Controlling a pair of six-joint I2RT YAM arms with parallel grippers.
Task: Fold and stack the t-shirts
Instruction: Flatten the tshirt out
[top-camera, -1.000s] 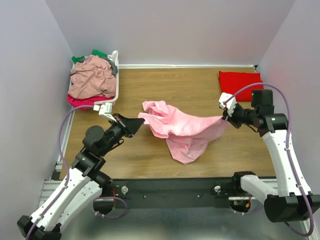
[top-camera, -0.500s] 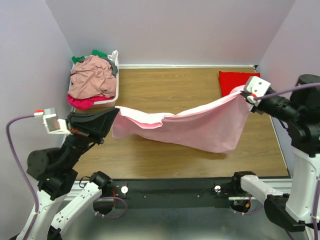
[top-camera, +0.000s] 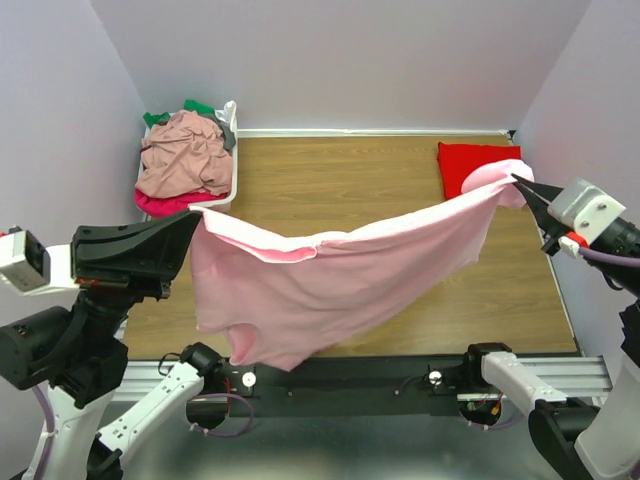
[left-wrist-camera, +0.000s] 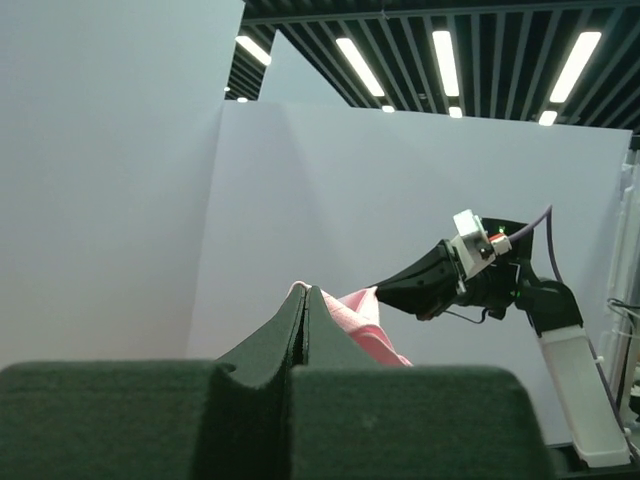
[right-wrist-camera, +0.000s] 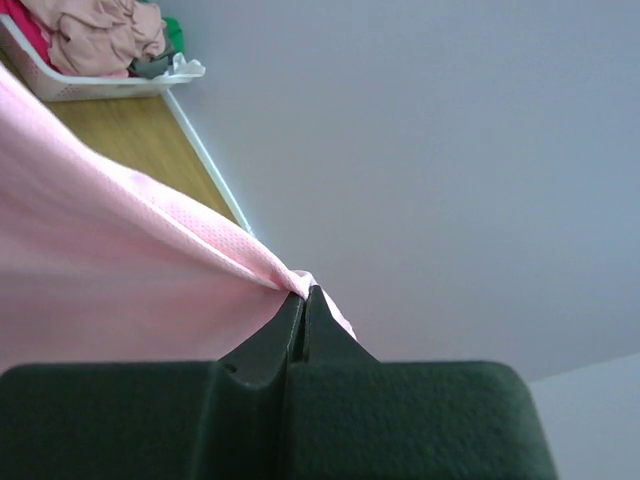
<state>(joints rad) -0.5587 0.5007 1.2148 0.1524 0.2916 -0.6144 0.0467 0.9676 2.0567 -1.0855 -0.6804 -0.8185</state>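
Observation:
A light pink t-shirt (top-camera: 330, 270) hangs stretched in the air between my two grippers, high above the table, sagging in the middle. My left gripper (top-camera: 194, 216) is shut on its left end; in the left wrist view the pink cloth (left-wrist-camera: 365, 325) shows just past the closed tips (left-wrist-camera: 305, 292). My right gripper (top-camera: 518, 180) is shut on the right end, with the cloth (right-wrist-camera: 120, 230) bunched at its tips (right-wrist-camera: 305, 290). A folded red t-shirt (top-camera: 478, 163) lies at the back right. More t-shirts, dusty rose (top-camera: 185, 155), magenta and green, are piled in the basket.
The white plastic basket (top-camera: 234, 150) stands at the back left corner against the wall. The wooden table (top-camera: 340, 180) is bounded by white walls at the back and both sides. A black rail (top-camera: 400, 375) runs along the near edge.
Both arms rose and drew apart, lifting the pink t-shirt off the table and stretching it out. It went from a crumpled heap to a hanging sheet.

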